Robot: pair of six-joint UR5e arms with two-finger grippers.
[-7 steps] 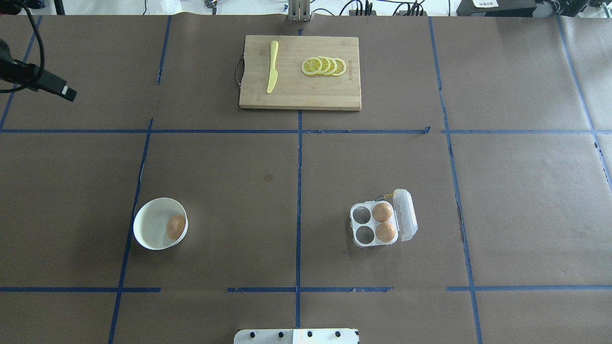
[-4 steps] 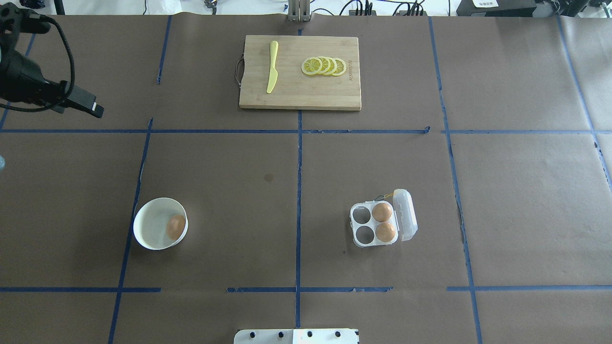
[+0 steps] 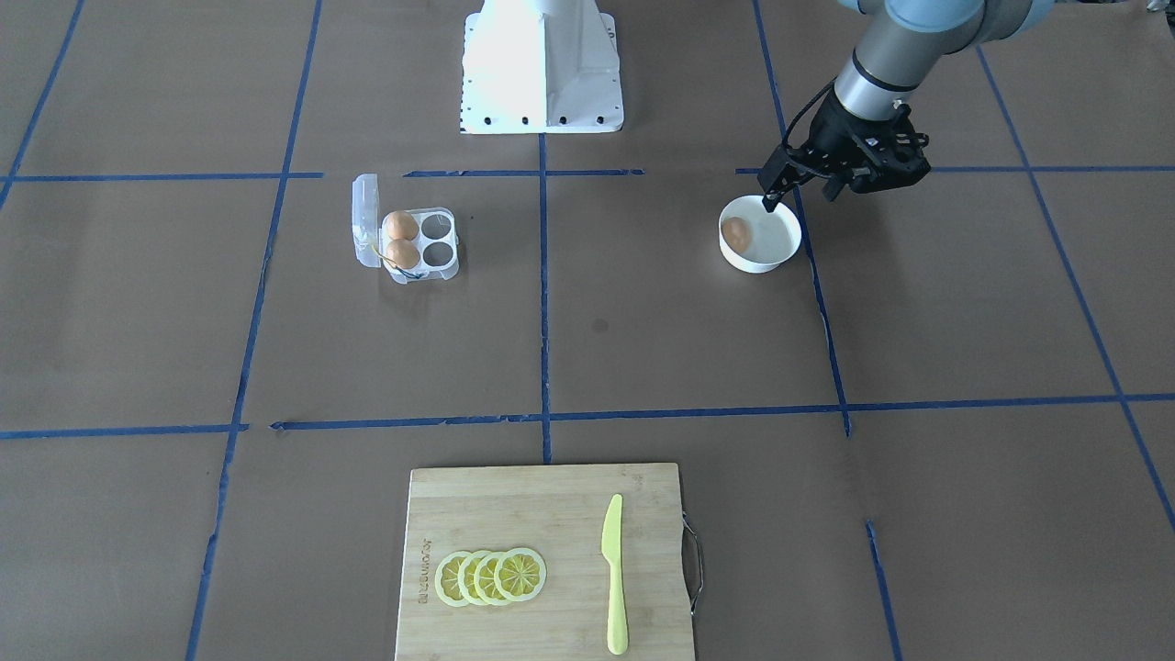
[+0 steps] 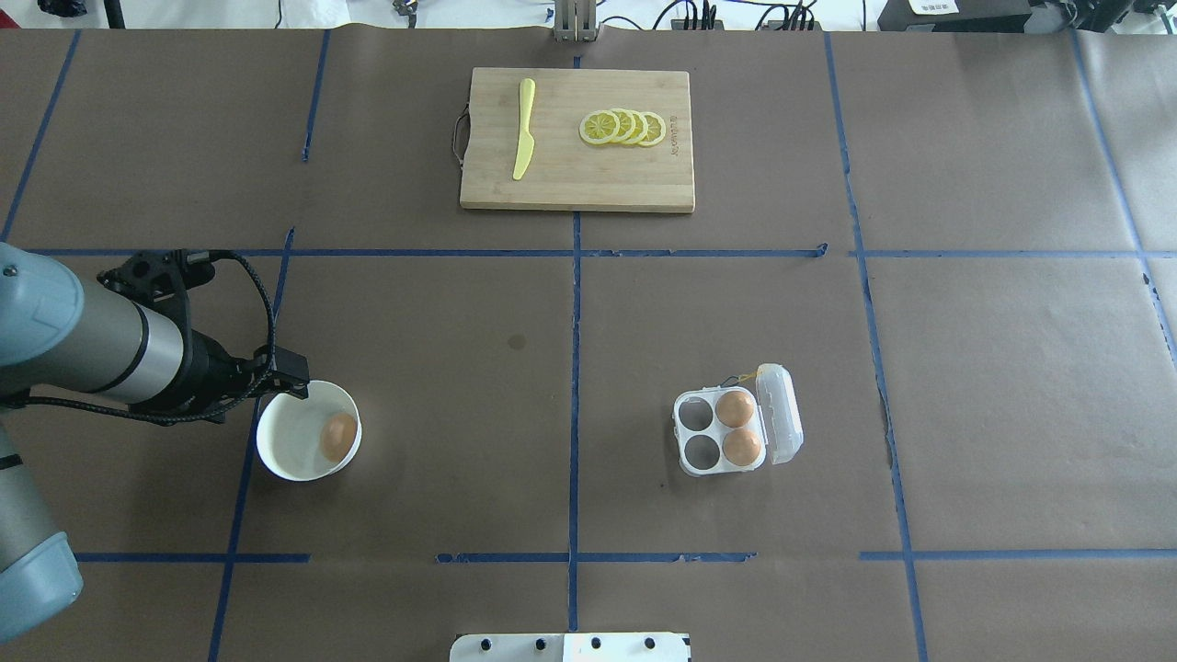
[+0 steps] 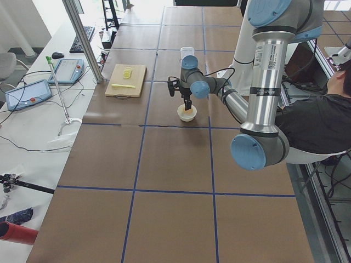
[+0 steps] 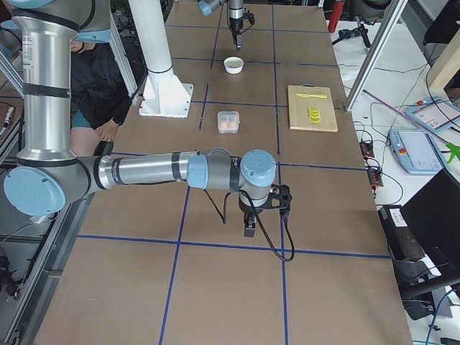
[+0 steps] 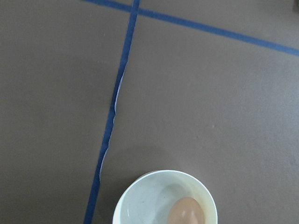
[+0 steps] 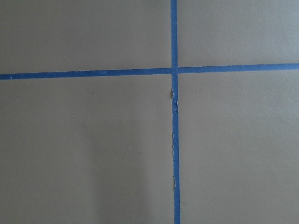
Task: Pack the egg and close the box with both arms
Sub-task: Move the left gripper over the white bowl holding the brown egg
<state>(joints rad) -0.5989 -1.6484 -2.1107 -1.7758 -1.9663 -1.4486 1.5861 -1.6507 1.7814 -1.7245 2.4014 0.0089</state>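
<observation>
A white bowl [image 4: 287, 449] sits on a brown paper-covered bench [image 4: 460, 386] and holds the egg [image 4: 338, 436], which rests against the bowl's wall on the side toward the box. The left claw [image 4: 292, 384] hangs at the bowl's rim on the opposite side; its fingers are apart. The box [image 4: 718, 429] stands well apart from the bowl, its lid [image 4: 782, 414] open on the side away from the bowl. Two more eggs fill the cells farther from the bowl. The right claw [image 6: 249, 228] hangs over bare bench far beyond the box; its state cannot be told.
</observation>
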